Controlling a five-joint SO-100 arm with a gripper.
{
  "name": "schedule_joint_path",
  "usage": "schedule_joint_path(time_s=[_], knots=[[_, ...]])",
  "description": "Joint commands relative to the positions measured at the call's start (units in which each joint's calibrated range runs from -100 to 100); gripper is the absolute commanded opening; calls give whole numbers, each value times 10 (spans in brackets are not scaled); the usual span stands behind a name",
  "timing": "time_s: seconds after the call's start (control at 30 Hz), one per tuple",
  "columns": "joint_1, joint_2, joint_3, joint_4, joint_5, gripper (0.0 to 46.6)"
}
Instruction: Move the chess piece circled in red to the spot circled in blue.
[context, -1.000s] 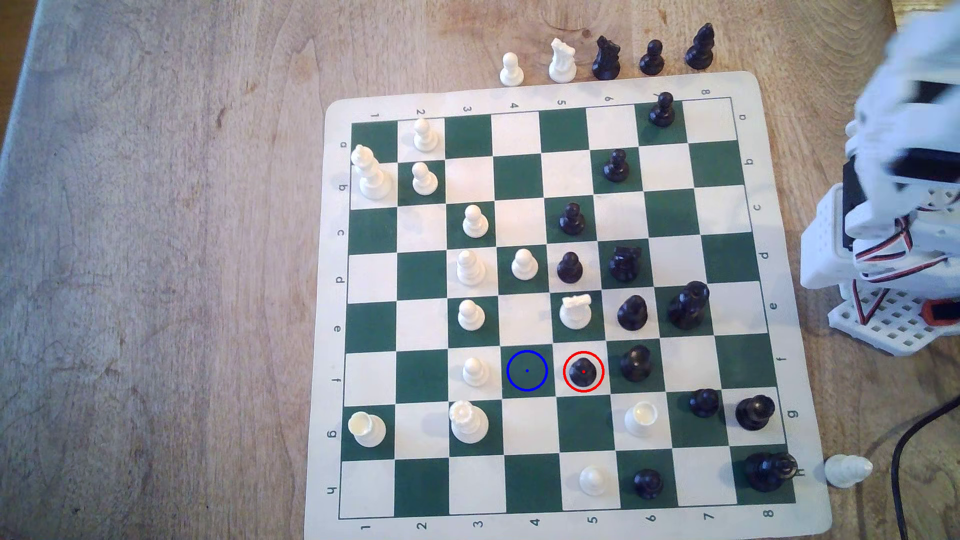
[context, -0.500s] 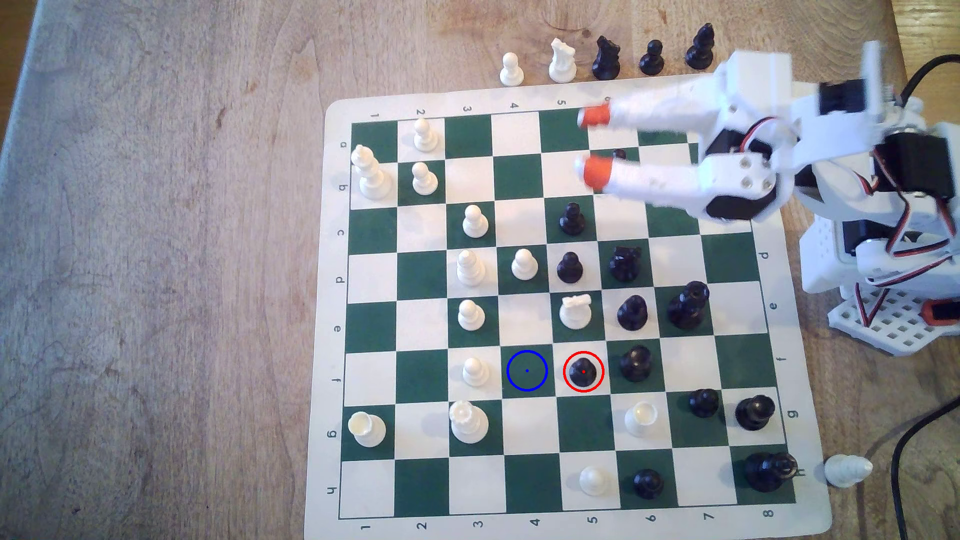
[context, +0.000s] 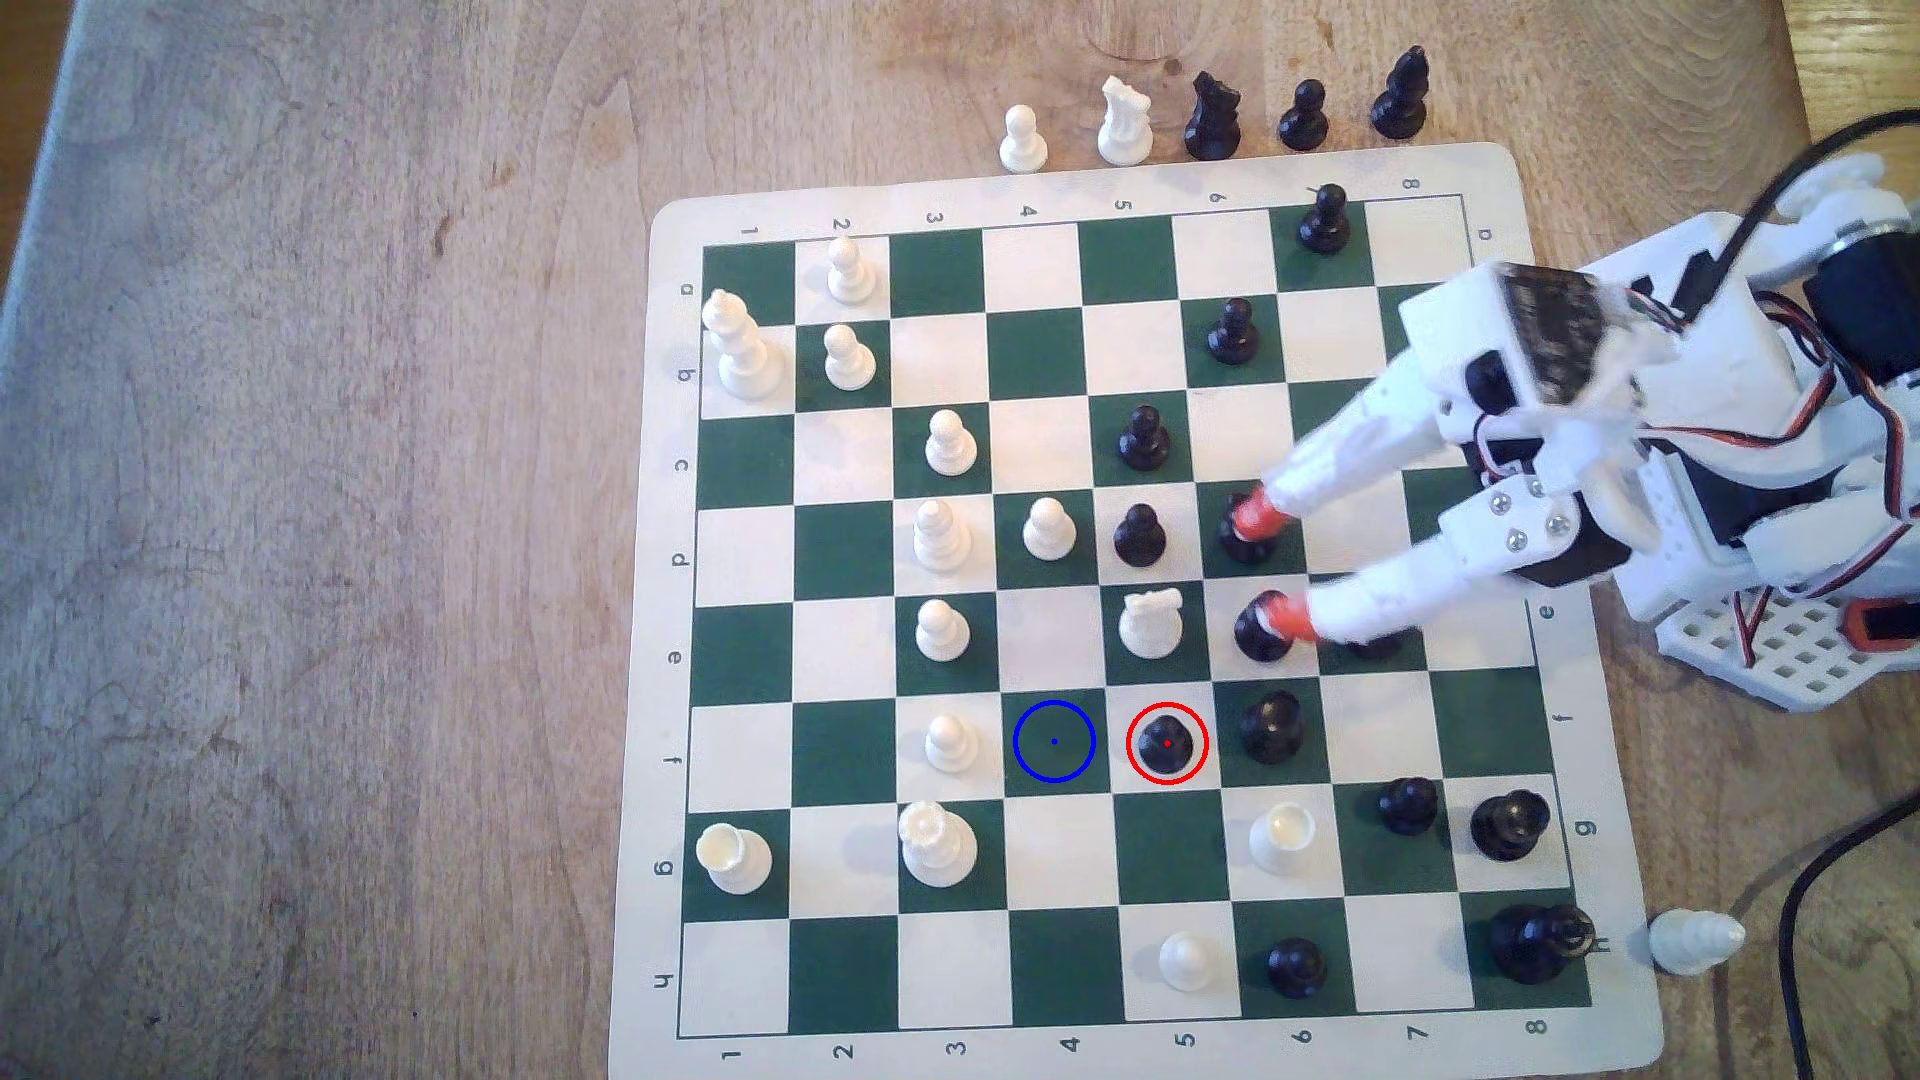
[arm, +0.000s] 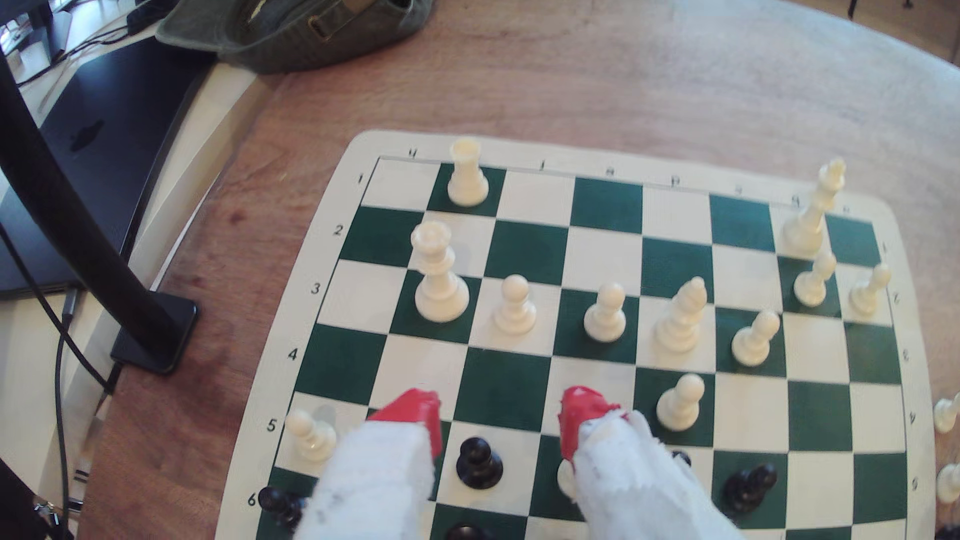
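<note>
The black pawn (context: 1167, 743) stands upright inside the red ring on a white square, at row f, column 5. Just to its left in the exterior view is the dark green spot (context: 1054, 740) with the blue ring and centre dot, and nothing stands on it. My gripper (context: 1273, 566) is open and holds nothing. It hangs over the black pieces at d6 and e6, up and to the right of the pawn in that view. In the wrist view the pawn (arm: 478, 462) shows in the gap of the gripper (arm: 498, 420), lower than the red fingertips (arm: 415, 415).
A white knight (context: 1151, 623) stands one square above the pawn in the exterior view, and a black piece (context: 1273, 727) one square to its right. A white pawn (context: 951, 743) stands left of the spot. Captured pieces (context: 1210, 114) line the table beyond the chessboard (context: 1039, 192).
The arm swung in from the exterior view's right edge, passed over the board's top rows, then came down towards the d6 and e6 squares. The gripper stayed open and no piece moved.
</note>
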Motion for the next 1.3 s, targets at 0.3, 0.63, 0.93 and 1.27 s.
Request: schedule_joint_path(time_s=[0.3, 0.63, 0.93, 1.27], knots=[[-33, 223, -67, -29, -39, 181], [-45, 375, -113, -94, -33, 186], [-37, 450, -120, -122, -19, 195], [-31, 504, -140, -152, -12, 173]])
